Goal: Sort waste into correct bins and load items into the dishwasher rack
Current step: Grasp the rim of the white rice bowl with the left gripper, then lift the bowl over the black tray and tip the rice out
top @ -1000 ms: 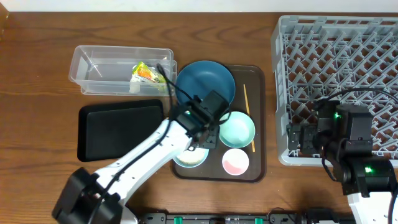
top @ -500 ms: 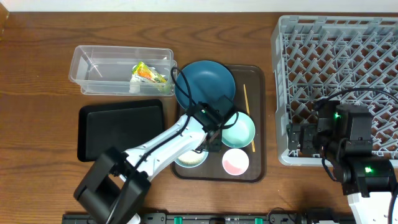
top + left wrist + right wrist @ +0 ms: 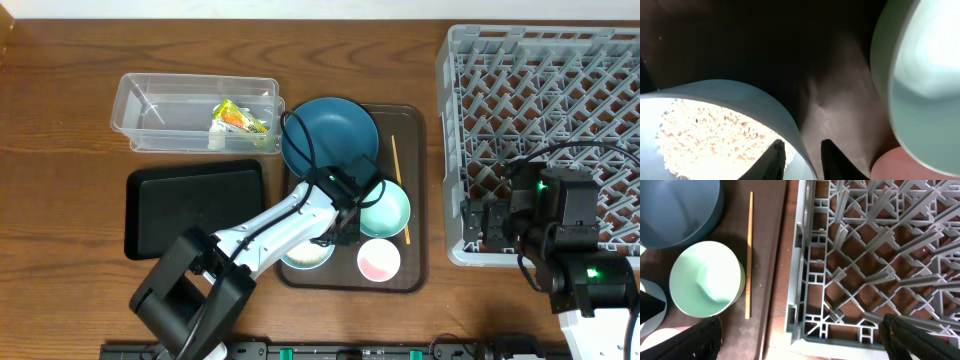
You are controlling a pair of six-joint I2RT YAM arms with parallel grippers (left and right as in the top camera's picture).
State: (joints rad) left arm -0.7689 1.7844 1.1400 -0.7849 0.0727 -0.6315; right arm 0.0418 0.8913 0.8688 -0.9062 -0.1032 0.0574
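My left gripper is closing on the rim of the white light-blue-rimmed bowl, one finger inside and one outside. The bowl holds loose rice grains. Beside it on the brown serving tray are the mint-green bowl, the pink cup, the dark blue bowl and the wooden stick. My right gripper is open and empty over the front left corner of the grey dishwasher rack.
The clear tub at the back left holds the yellow-orange-green snack wrapper and something white beside it. The black tray lies in front of the tub, left of the serving tray.
My left gripper has moved a little forward and down onto the white bowl's rim. The right arm has not moved.
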